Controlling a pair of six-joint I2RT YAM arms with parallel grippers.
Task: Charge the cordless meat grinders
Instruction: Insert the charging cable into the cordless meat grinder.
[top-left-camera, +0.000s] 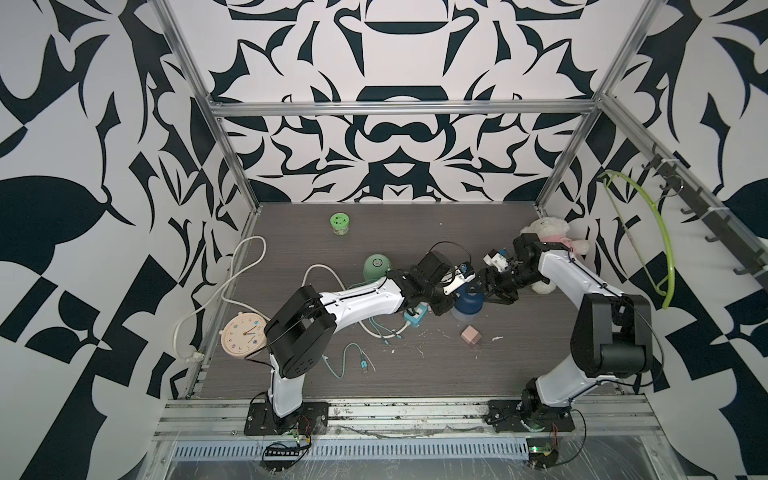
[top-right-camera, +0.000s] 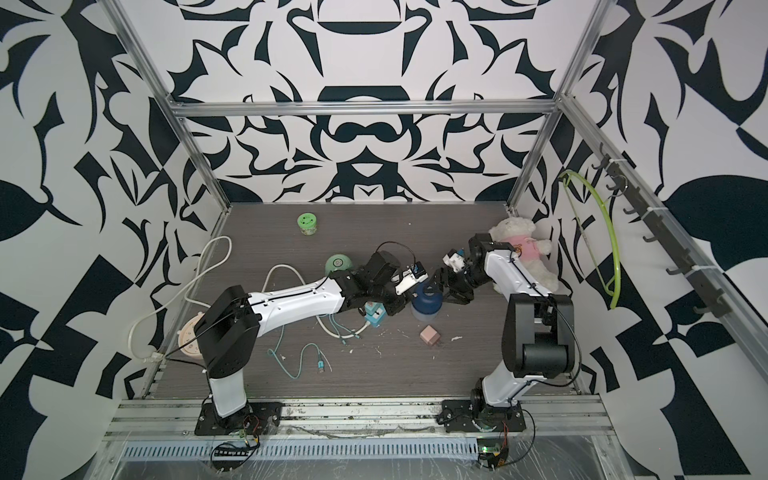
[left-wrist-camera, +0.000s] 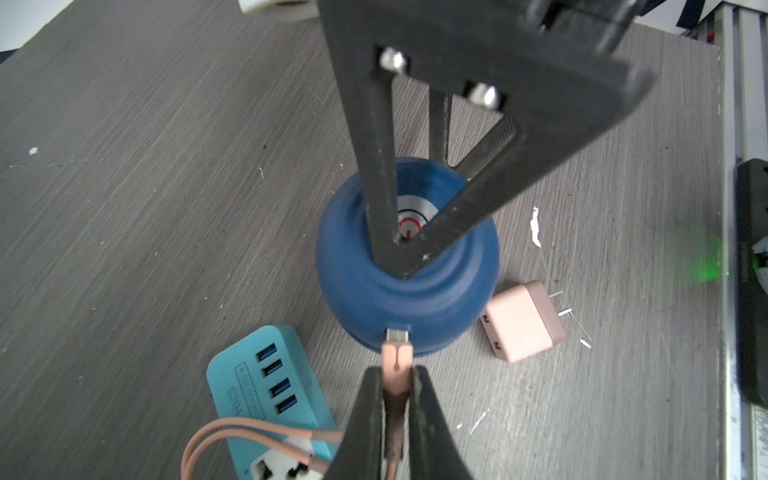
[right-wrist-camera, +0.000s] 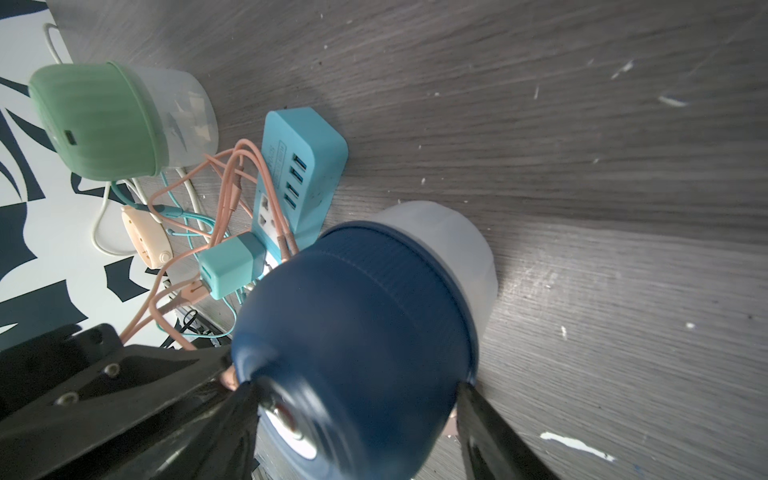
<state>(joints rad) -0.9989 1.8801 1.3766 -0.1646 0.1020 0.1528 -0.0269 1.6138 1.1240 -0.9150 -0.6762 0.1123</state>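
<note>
While the right end effector (right-wrist-camera: 355, 390) clamps the blue grinder (left-wrist-camera: 449, 299), the left end effector (left-wrist-camera: 397, 374) pinches a plug (left-wrist-camera: 397, 353) at its port. Next, I reckon: a straight push.

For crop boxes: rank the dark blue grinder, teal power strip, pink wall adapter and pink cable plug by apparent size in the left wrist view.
1. dark blue grinder
2. teal power strip, partly cut off by the frame; whole, it might rival the grinder
3. pink wall adapter
4. pink cable plug

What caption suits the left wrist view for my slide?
Left gripper holds salmon-pink cable plug at the side port of the dark blue dome-shaped meat grinder.
</note>
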